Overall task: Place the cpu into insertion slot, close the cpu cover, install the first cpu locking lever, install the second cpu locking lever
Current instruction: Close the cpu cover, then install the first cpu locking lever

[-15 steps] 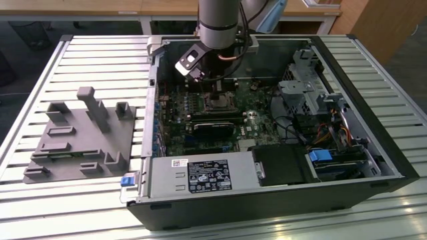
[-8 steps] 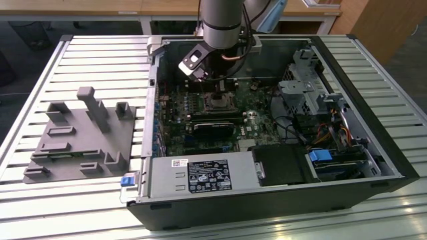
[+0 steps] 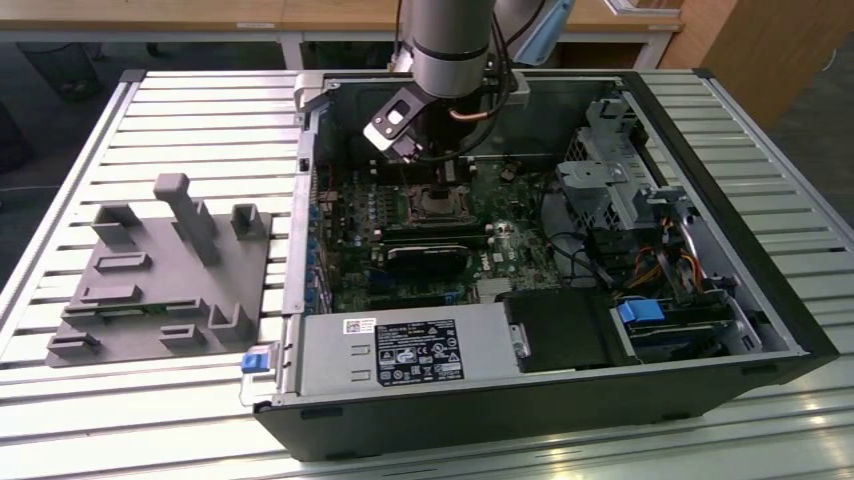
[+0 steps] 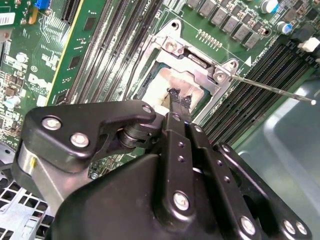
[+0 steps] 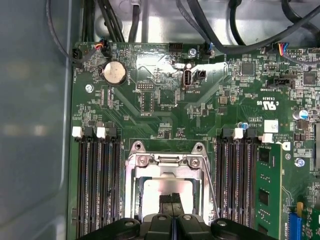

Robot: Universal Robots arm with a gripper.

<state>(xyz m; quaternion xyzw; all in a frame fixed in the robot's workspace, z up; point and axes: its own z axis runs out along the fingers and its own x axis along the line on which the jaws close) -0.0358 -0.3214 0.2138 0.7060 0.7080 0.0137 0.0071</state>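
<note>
In both wrist views the cpu (image 5: 159, 186) (image 4: 164, 82) shows its silvery top through the window of the cpu cover (image 5: 165, 160) (image 4: 200, 64). The cover lies down over the insertion slot (image 3: 430, 203) on the green board. My gripper (image 5: 170, 199) (image 4: 178, 96) (image 3: 407, 155) is shut with nothing between its fingers. Its black tips are right over the chip's top; I cannot tell if they touch it. A thin wire locking lever (image 4: 272, 89) (image 5: 213, 186) angles out from one corner of the cover. I cannot tell if it is latched.
Long black memory slots (image 5: 97, 185) (image 5: 235, 175) flank the socket on both sides. The case wall (image 5: 35, 125) and black cables (image 5: 210, 30) are close. The exterior view shows a black heatsink block (image 3: 427, 262), the grey power supply (image 3: 394, 355), a drive cage (image 3: 627, 170) and a grey fixture (image 3: 167, 270) on the slatted table.
</note>
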